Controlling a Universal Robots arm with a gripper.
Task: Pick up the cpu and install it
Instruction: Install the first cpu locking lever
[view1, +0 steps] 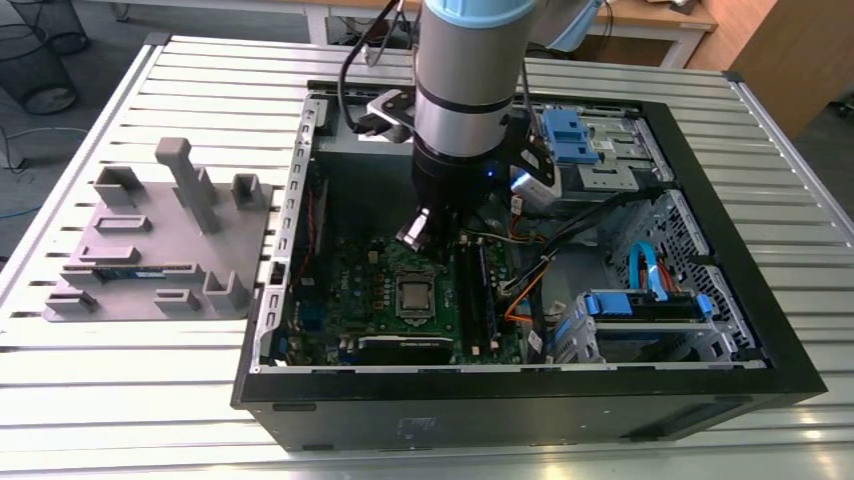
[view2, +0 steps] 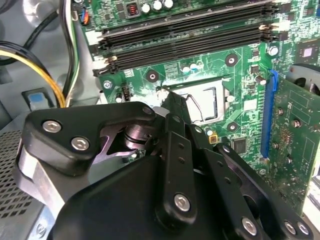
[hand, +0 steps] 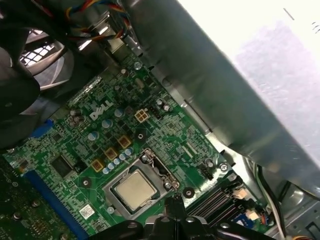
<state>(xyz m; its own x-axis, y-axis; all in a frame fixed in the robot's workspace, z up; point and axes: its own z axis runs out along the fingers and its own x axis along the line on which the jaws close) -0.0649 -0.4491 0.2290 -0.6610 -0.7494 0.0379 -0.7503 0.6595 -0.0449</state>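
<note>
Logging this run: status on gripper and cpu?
Gripper above motherboard, holding nothing visible. Cpu seated in socket. Nothing in the way.

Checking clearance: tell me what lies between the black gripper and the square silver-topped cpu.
In the first wrist view, just the rim of the grey metal socket frame separates the gripper from the cpu.

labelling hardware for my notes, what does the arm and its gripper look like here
In the exterior view the arm is a thick silver-grey cylinder with a pale blue cap at its upper joint and a black band lower down, ending in a black wrist section. A black cable loops beside it. In the second wrist view the gripper is matte black, built of flat linkage bars joined by silver hex-socket screws.
</note>
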